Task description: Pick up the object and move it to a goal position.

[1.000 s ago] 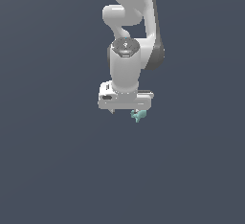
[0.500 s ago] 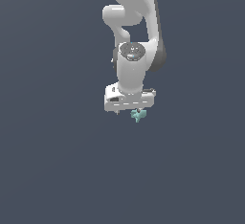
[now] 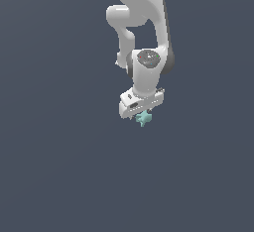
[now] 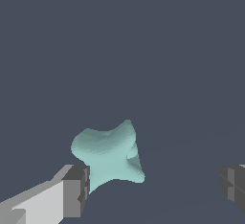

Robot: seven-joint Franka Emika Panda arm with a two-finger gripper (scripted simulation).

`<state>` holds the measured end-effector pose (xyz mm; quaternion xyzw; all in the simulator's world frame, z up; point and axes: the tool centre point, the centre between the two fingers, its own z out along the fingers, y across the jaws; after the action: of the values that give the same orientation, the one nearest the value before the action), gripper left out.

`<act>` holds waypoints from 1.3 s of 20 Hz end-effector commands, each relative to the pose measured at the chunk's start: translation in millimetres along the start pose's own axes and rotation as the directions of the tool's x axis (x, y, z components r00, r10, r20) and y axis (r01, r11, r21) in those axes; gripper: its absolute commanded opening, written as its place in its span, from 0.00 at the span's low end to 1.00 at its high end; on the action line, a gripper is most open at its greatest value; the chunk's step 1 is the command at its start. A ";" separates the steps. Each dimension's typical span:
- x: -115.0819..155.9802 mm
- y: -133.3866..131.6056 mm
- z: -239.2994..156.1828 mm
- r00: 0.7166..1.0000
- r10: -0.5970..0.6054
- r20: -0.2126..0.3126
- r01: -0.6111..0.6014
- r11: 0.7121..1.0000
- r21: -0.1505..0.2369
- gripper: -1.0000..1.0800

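A white arm (image 3: 144,37) reaches down from the top of the exterior view, its gripper (image 3: 142,113) pointing at a plain slate-grey surface (image 3: 59,166) that fills the whole scene with no edge, wall or horizon in sight. The teal object (image 3: 144,119), lumpy with short pointed protrusions, shows just below the gripper's body, slightly toward the exterior view's right of its middle. Seen from the wrist, the object (image 4: 109,155) sits between the two dark finger pads, close beside one pad (image 4: 76,191) and perhaps touching it, and well apart from the other pad (image 4: 233,184). The jaws stand wide, spread far beyond the object's width and not closed on it. The grey surface is uniform and unmarked; whether the object rests on it cannot be told.
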<state>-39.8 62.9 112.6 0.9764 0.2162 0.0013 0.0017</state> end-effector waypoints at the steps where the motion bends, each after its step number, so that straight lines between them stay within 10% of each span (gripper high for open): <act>1: -4.3 -10.8 7.1 0.997 -0.071 0.000 0.071 0.997 0.001 0.96; 26: -15.3 -34.1 61.3 0.977 -0.213 0.001 0.213 0.977 0.004 0.96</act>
<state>-67.7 87.3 57.9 0.9477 0.3193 -0.0002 -0.0002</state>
